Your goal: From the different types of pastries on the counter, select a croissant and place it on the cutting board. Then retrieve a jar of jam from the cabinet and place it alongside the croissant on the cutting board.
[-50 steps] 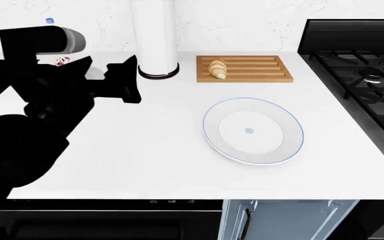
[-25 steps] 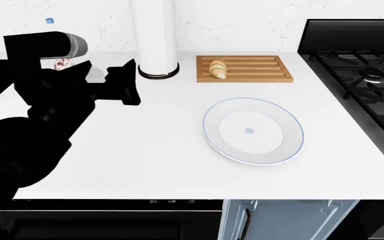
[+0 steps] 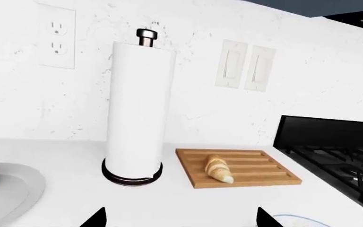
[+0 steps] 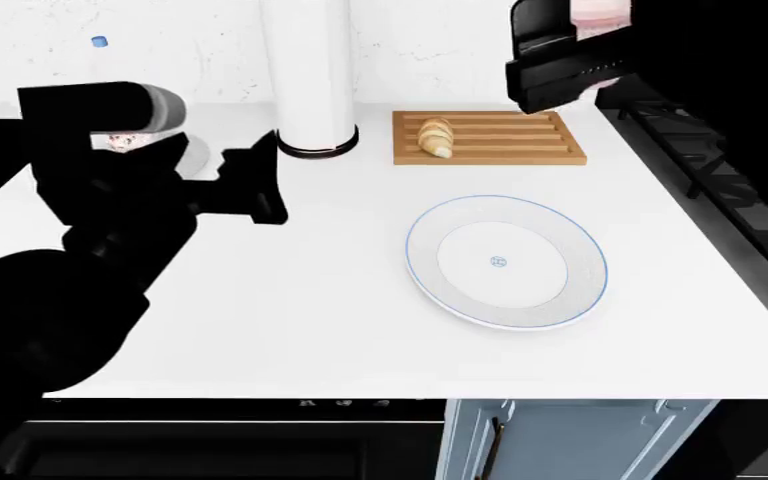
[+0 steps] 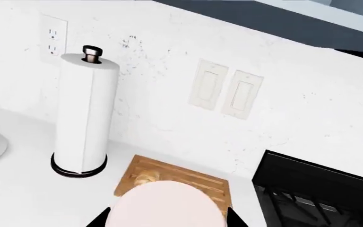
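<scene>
Pink jam jar (image 5: pixel 162 204) pinched in right jaws above cutting board (image 4: pixel 488 137); left jaws spread.

The robot's body renders almost wholly as flat, unshaded black. The bulky black left arm (image 4: pixel 104 230) is built of blocky, angular segments over a rounded mass lower down. The black left gripper (image 4: pixel 253 185) ends in pointed, wedge-shaped fingers. The black right gripper (image 4: pixel 571 62) is a squarish block with faint horizontal ridges. No cables, screws or markings are discernible.
</scene>
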Robot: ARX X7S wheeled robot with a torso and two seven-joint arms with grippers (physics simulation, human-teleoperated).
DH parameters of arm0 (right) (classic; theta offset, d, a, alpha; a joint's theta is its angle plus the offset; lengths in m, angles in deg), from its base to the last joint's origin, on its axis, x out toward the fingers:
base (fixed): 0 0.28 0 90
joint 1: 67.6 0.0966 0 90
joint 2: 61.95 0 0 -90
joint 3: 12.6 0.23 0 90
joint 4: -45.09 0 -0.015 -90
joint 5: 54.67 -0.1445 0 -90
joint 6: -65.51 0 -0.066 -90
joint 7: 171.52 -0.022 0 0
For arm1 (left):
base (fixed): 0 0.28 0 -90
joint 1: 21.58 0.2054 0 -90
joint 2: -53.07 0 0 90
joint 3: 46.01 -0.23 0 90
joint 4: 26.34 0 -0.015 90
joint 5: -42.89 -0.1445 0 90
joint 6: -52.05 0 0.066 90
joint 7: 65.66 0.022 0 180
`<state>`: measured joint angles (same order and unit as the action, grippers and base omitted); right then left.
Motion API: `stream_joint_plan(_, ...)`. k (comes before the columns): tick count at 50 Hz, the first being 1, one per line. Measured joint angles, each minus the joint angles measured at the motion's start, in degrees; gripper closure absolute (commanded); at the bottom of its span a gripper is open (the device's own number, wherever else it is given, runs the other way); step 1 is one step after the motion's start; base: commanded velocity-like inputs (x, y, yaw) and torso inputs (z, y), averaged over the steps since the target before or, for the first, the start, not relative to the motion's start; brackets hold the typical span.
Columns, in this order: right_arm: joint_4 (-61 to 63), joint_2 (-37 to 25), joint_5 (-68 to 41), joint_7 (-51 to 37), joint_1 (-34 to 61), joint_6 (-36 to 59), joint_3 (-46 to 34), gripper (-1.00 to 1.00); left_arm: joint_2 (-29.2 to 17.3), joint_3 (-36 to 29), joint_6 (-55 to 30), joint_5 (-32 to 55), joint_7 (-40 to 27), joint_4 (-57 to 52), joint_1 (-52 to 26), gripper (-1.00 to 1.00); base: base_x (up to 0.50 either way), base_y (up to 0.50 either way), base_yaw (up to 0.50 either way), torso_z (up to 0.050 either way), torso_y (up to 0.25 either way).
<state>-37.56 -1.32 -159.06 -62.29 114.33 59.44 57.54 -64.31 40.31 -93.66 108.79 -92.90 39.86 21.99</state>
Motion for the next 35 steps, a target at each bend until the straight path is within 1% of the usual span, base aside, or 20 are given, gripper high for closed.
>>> stream_joint_plan(6, 2.4, -0.8, 2.5, 3.7, -6.1, -0.6, 0.8, 1.00, 0.1, -0.7, 0.6, -0.9, 0.7, 0.6, 0.2, -1.00, 0.00, 0.00, 0.00, 0.000, 0.000)
stream_joint_plan(16, 3.9, -1.8, 10.8, 13.2, -13.9, -3.0, 0.5, 1.00, 0.2, -1.9, 1.9, -2.6, 2.2, 1.8, 0.6, -1.00, 0.00, 0.00, 0.00, 0.000, 0.000)
stream_joint_plan(25, 2.5, -2.5, 19.0, 21.4, -16.6, -7.2, -0.7, 1.00, 0.2, -2.6, 2.5, -3.4, 3.0, 2.5, 0.7, -1.00, 0.00, 0.00, 0.00, 0.000, 0.000)
stream_joint_plan(35, -2.6, -2.4, 30.8, 31.9, -17.9, -16.7, -3.2, 1.00, 0.0, -2.8, 3.2, -4.0, 3.7, 3.4, 0.9, -1.00, 0.00, 0.00, 0.00, 0.000, 0.000)
